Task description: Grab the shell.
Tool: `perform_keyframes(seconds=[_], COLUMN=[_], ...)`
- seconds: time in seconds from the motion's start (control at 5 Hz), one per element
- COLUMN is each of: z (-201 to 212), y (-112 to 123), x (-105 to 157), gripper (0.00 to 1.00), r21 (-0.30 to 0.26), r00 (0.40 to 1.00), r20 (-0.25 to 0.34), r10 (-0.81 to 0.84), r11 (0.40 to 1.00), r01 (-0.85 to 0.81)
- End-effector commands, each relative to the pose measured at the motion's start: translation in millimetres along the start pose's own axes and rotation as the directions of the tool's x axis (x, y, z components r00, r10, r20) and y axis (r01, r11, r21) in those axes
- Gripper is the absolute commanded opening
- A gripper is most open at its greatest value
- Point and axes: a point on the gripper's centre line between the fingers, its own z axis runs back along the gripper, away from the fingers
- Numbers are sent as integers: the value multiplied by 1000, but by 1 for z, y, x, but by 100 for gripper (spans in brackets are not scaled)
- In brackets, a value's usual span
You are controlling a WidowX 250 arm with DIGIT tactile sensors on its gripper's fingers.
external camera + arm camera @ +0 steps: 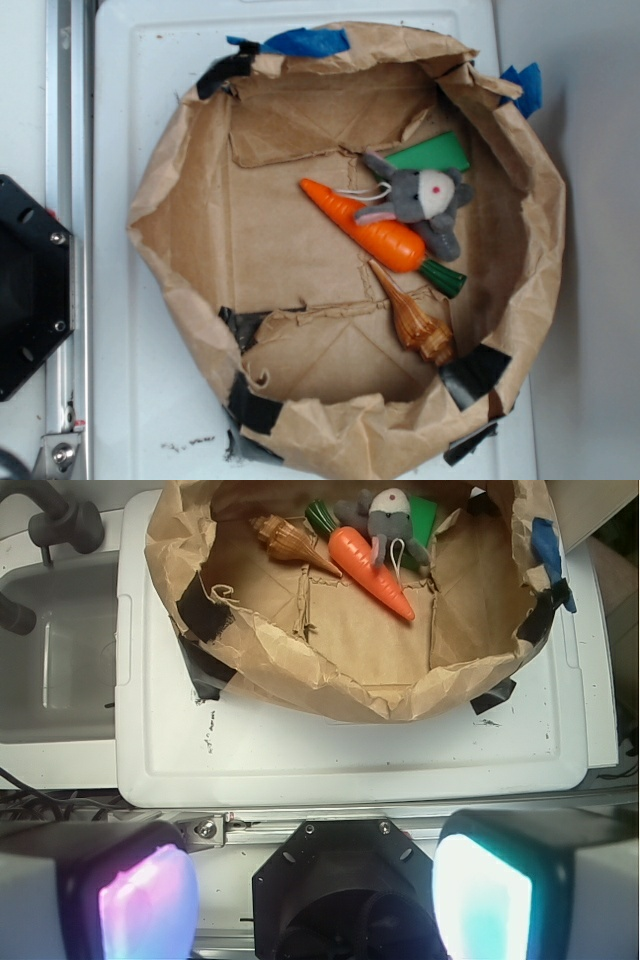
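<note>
A paper nest (180,215) of crumpled brown sheet, patched with black and blue tape, sits on a white lid (130,90). Inside it lie four things, all toward one side.

The shell (412,318) rests on the paper floor, its pointed spire aimed at the carrot (372,228) and its wide ribbed end close to the nest wall beside a strip of black tape. Its tip lies just beside the carrot's thick end, near the green stem (444,277); whether the two touch is hard to tell from either view. In the wrist view the shell (290,540) shows at the far left of the group, clear on its outer side.

The carrot lies slantwise, and a grey plush mouse (425,198) rests against its upper side, partly over a green card (432,154).

The gripper (315,895) is seen only in the wrist view, at the bottom edge, well apart from the nest and outside its rim. Its two pads, one glowing pink (145,900) and one glowing cyan (482,898), stand far apart with nothing between them, so the jaws are wide open and hold nothing. A black mount (345,885) shows in the gap. A sink (55,670) lies beside the lid.
</note>
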Motion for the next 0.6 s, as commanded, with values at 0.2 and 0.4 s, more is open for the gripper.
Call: perform_keyframes(seconds=[0.2, 0.4], z=[-1, -5], y=[-7, -7], x=[26, 39], gripper=[100, 100], r21=[17, 2], r00=[998, 996], r20=[30, 30], r10=[-46, -81], r11=[999, 997], r01=[46, 81])
